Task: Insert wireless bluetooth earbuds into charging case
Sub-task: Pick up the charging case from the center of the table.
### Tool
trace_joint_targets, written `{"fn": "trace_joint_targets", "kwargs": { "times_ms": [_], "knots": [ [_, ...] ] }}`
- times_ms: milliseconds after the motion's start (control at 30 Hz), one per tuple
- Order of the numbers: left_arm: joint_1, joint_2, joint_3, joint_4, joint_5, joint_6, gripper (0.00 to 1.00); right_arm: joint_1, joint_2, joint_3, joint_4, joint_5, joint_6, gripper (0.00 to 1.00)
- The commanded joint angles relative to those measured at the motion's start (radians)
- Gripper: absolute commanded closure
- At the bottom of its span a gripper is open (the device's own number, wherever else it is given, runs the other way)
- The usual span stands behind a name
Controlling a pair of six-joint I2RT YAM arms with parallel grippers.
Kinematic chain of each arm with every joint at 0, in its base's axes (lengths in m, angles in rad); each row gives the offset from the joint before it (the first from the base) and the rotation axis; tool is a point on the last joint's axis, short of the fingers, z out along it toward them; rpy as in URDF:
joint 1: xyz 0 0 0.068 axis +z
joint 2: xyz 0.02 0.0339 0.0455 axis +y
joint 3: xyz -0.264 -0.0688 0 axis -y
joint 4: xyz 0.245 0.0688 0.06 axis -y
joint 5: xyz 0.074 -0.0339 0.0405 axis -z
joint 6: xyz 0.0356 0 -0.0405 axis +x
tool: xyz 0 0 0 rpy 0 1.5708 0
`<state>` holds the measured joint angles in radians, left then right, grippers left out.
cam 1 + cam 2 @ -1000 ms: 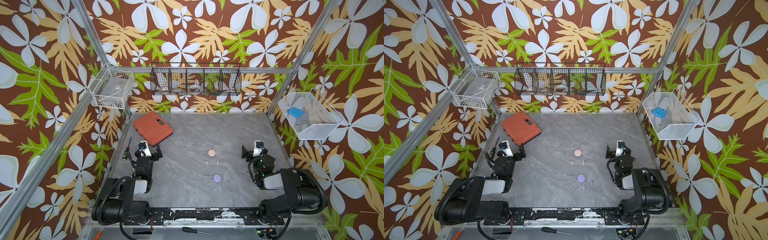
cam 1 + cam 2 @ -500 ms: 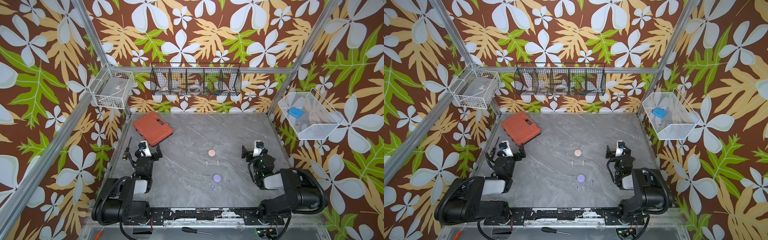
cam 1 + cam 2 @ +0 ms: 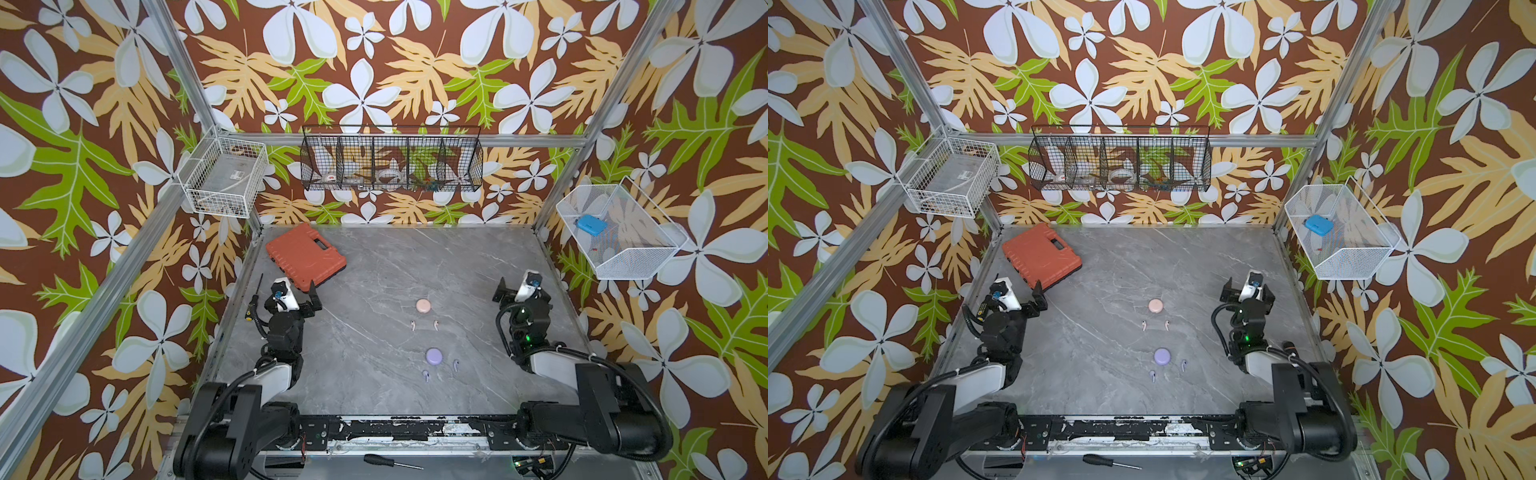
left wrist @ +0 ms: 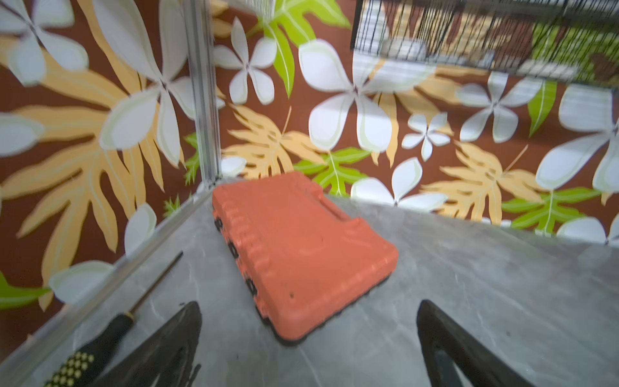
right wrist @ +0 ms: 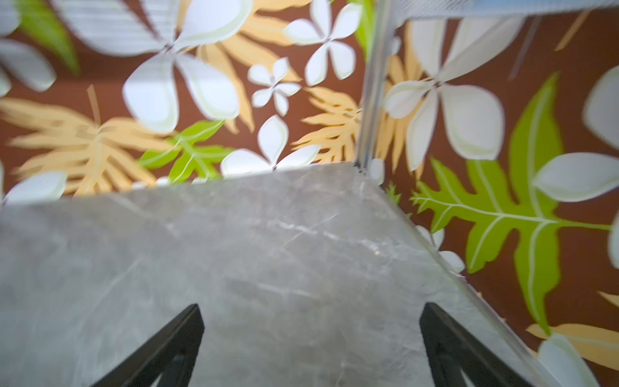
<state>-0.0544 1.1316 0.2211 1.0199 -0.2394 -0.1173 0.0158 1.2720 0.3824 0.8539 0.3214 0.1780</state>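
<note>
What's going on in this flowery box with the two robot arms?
Nothing is being handled just now. The left gripper and the right gripper both stand open and empty at the sides of the table. In the middle lie a round pink case with two pink earbuds beside it, and nearer the robot a lavender case with two lavender earbuds. No earbud is in a case yet; both cases look closed.
</note>
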Motion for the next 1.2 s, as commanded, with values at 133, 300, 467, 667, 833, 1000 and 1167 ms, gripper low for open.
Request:
{"fn": "trace_joint_targets", "kwargs": {
  "times_ms": [133,300,467,667,833,1000,1167],
  "knots": [
    [-0.001,-0.322,0.271,-0.787,-0.206,-0.550,0.00,-0.072,-0.127,0.119,-0.545,-0.161,0.440,0.01],
    [0.002,-0.481,0.375,-1.068,0.035,-0.576,0.00,-0.167,-0.149,0.114,-0.665,-0.333,0.732,0.00],
    [-0.003,-0.533,0.377,-1.166,0.337,-0.603,0.00,-0.180,-0.170,0.235,-0.840,-0.443,0.643,0.00],
    [-0.187,-0.502,0.390,-1.291,0.263,-0.643,0.00,-0.180,-0.277,0.307,-0.964,-0.463,0.531,0.01],
    [-0.442,-0.388,0.421,-1.347,0.156,-0.710,0.00,-0.172,-0.398,0.302,-1.039,-0.388,0.497,0.00],
    [-0.638,-0.180,0.547,-1.437,0.046,-0.722,0.00,-0.169,-0.441,0.263,-1.082,-0.450,0.487,0.00],
    [-0.708,0.022,0.662,-1.451,0.045,-0.681,0.00,-0.122,-0.443,0.280,-1.156,-0.442,0.477,0.00]
  ]
}}
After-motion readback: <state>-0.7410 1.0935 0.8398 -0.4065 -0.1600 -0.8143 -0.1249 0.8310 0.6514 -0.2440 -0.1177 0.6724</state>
